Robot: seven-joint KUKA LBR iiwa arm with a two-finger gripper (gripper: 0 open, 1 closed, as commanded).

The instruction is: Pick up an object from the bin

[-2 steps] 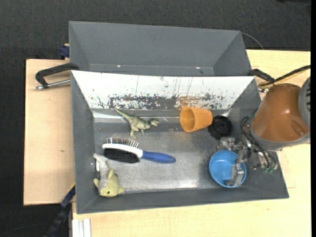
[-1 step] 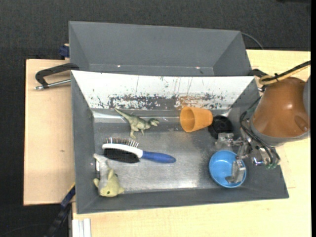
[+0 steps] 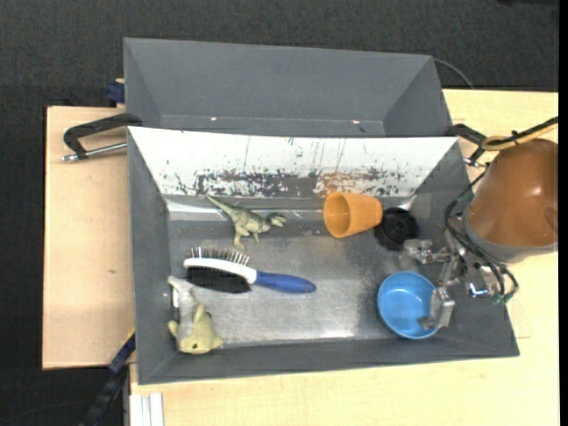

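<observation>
Here jaws hang over the mouth-up blue bowl (image 3: 401, 305).

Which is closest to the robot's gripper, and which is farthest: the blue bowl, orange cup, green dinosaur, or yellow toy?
From the gripper:
1. Blue bowl, right beside it, lower right of the bin.
2. Orange cup, on its side, farther up.
3. Green dinosaur, upper left.
4. Yellow toy, lower-left corner.
</observation>
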